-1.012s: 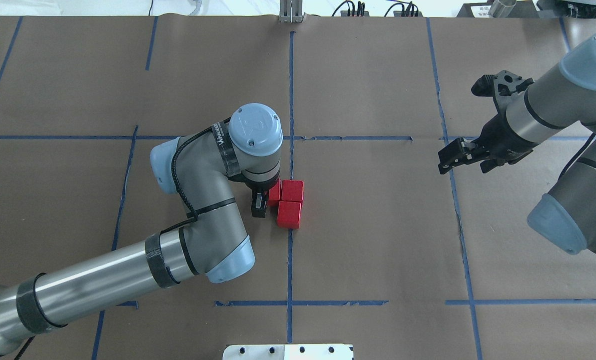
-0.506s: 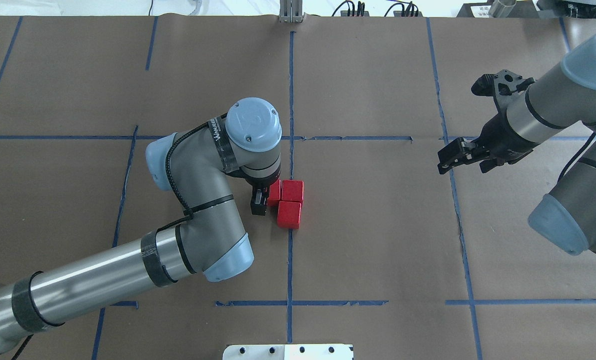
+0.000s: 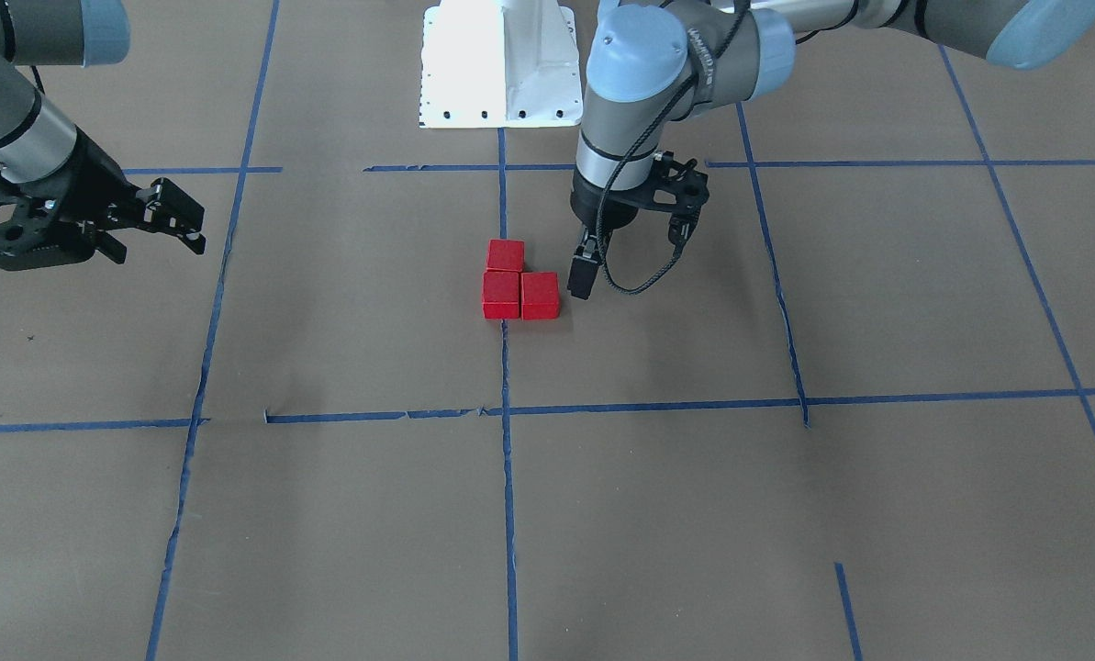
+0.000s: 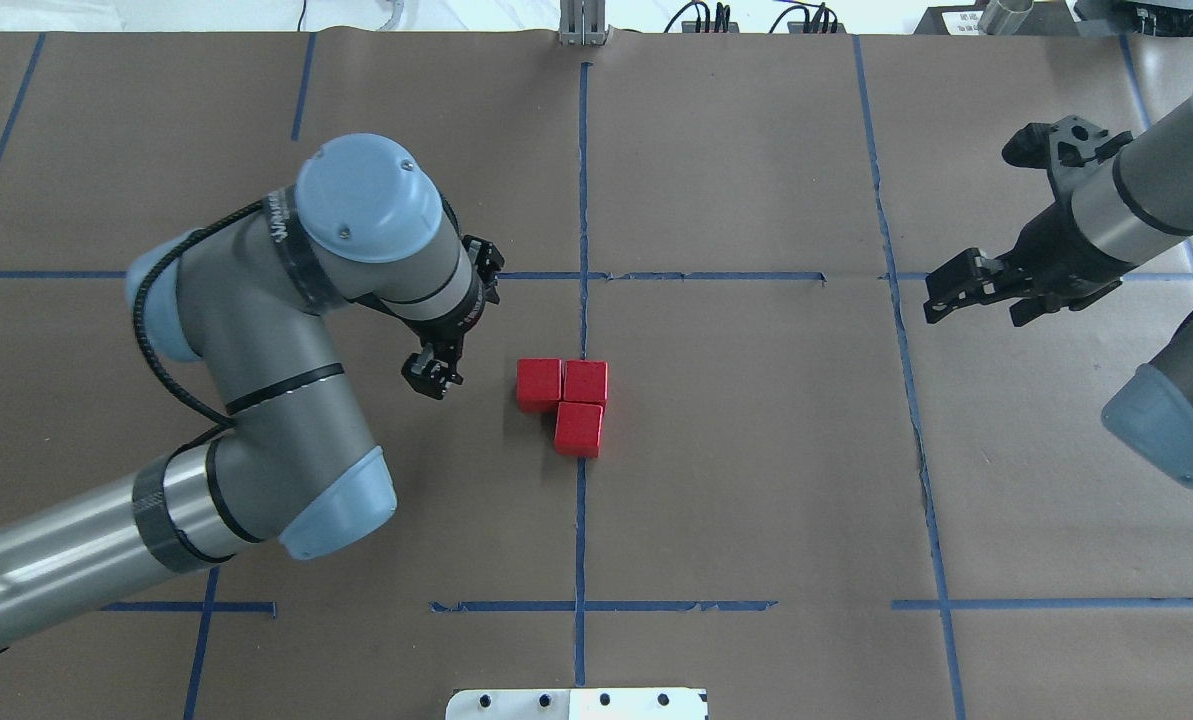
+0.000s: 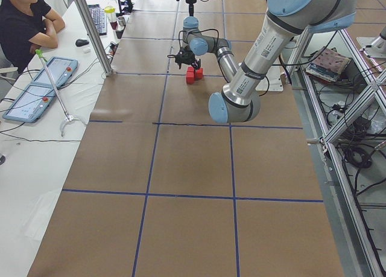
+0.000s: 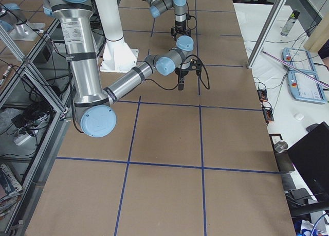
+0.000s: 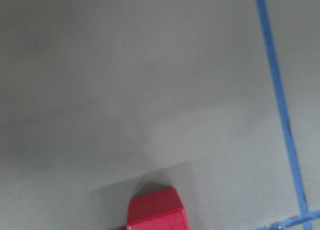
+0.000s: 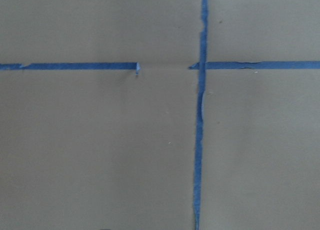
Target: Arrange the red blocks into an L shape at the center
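Red blocks [image 4: 584, 383] flush, left gripper [image 4: 434, 377] apart

The table [image 4: 756, 480] is covered in brown paper marked into big squares with blue tape [image 4: 580, 520]. Three red blocks [image 4: 586, 382] sit on the paper at the middle. Two are side by side and touching. The right one lies on the centre line, and the third is tight against its near side. The robot's white base [image 4: 576, 703] stands at the near edge.
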`<action>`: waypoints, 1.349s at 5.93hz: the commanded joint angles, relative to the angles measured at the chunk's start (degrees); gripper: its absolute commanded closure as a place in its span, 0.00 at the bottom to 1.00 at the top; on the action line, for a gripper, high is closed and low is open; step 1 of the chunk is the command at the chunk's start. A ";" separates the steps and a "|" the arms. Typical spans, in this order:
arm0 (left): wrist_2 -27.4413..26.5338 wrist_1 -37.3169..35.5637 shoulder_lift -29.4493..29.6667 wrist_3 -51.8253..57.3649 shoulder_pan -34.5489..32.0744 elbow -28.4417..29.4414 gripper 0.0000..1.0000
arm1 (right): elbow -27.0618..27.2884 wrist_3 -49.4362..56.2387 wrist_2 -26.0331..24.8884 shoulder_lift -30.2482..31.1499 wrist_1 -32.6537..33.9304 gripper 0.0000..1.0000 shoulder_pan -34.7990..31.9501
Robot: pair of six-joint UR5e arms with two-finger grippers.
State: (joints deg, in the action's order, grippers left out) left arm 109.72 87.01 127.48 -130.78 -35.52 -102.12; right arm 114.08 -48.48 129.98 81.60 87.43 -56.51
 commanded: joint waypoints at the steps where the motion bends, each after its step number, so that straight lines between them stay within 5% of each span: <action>1: 7.22 -0.71 -7.72 20.10 -7.59 -6.31 0.00 | -1.66 1.37 4.20 3.55 0.19 0.00 -9.62; 3: 10.24 -0.71 -19.75 47.24 -17.60 -10.89 0.00 | -3.68 11.85 5.11 6.54 0.46 0.00 -16.67; 5: 19.98 -0.62 -31.17 81.03 -31.47 -10.82 0.00 | -7.72 27.66 5.37 7.78 3.33 0.00 -22.99; 8: 20.01 -0.53 -41.59 124.59 -48.53 -5.57 0.00 | -8.00 50.36 5.55 7.87 15.90 0.00 -30.57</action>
State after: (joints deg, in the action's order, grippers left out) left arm 129.58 86.46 88.69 -20.04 -78.07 -110.22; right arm 106.19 -4.77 135.47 89.29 100.03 -84.96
